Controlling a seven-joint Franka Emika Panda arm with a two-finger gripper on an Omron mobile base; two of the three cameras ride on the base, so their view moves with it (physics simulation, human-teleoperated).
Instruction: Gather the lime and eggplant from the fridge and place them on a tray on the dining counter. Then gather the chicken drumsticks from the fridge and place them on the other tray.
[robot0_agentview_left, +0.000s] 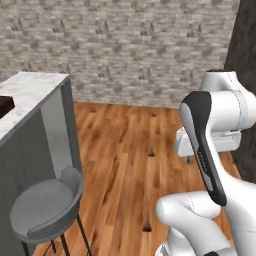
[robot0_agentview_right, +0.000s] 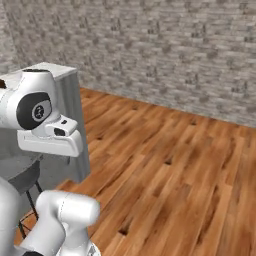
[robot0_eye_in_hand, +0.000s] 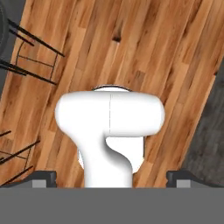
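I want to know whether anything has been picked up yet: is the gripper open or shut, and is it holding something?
Open and empty: in the hand view the gripper has its fingertips far apart with nothing held between them.

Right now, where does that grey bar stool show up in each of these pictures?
Left base view: the grey stool sits at lower left, tucked against the grey counter.
Right base view: part of its seat peeks out at the left edge, behind the white arm.
Hand view: thin dark stool legs cross the upper left.
Shared landmark: the wooden plank floor.
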